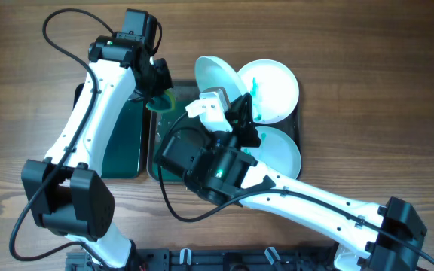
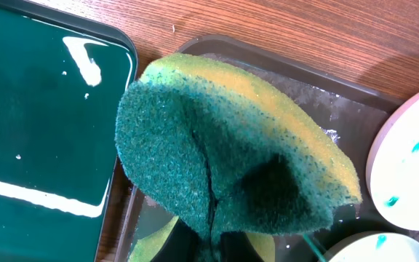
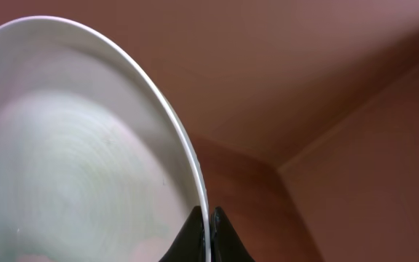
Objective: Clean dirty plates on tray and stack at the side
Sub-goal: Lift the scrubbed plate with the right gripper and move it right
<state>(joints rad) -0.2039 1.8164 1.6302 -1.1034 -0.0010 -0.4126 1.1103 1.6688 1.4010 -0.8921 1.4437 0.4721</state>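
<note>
Right arm (image 1: 307, 199) rises nearest the overhead lens, slanting across the grey tray (image 1: 169, 124) from its near right side and covering much of its middle. Wooden table (image 1: 375, 83) shows open to the right of the tray and beyond its far edge. A green tray (image 1: 123, 143) lies just beside the grey tray's left rim, and the left arm (image 1: 89, 113) reaches over it to the grey tray's far left corner.

Three white plates crowd the tray's right half. The stained plate (image 1: 276, 90), smeared teal, sits at the far right corner. The lower plate (image 1: 286, 148) sits at the near right, partly under the arm. The held plate (image 1: 217, 75) tilts above the far edge, overlapping the stained plate's left rim.

The right gripper (image 3: 209, 218) pinches the held plate's rim, its fingers parted only by the rim's thickness. The left gripper (image 1: 157, 94) clamps a folded sponge (image 2: 224, 153), green face toward the wrist camera, over the far left corner. The sponge hangs clear of the tray.
</note>
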